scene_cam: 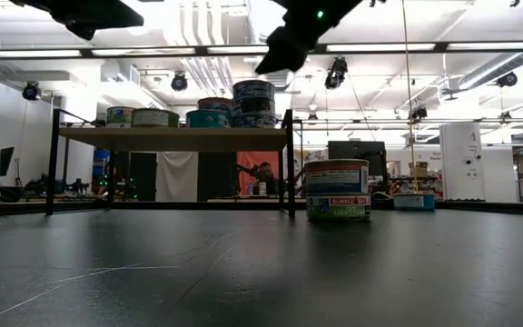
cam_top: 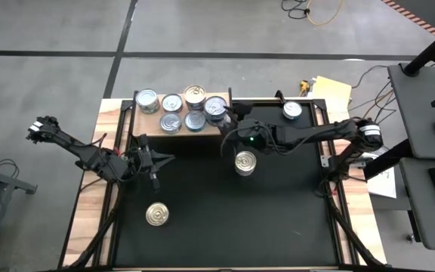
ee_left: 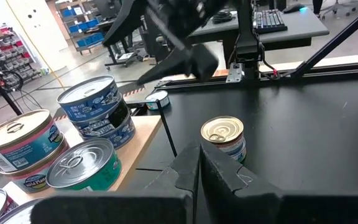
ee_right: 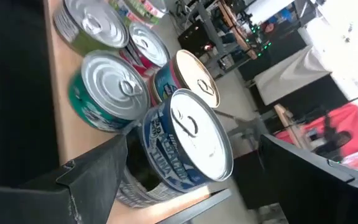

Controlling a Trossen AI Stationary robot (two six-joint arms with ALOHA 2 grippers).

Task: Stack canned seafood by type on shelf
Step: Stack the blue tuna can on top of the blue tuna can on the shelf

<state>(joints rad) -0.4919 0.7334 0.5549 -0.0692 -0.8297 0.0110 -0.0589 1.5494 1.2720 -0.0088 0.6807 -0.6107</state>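
Step in hand: we judge the right arm is letting go of a blue-and-white labelled round tin point(ee_right: 185, 146) that sits on top of two others at the shelf's right end.
Right gripper point(cam_top: 229, 115): our fingers stand wide, one on each side of that top tin and not gripping it.
Shelf: the light-brown wooden stand point(cam_top: 202, 127) at the table's far edge carries silver-topped tins, a gold-topped stack point(cam_top: 195, 96) and a mostly blue stack of three.
Loose tins: a gold-topped stack of two round cans, the lower with a green-and-red label point(cam_top: 245, 162), stands on the black table just in front of the shelf; another gold-topped can point(cam_top: 156, 214) lies nearer the front, and a silver-topped tin point(cam_top: 292, 110) sits off to the right.
Left gripper point(cam_top: 151, 160): fingers shut on nothing, waiting over the table's left side.
Doing it well: we should lift straight up, keeping both fingers clear of the rim so the top tin is not dragged off the two below.
Risk: a brushed finger could topple the blue stack.
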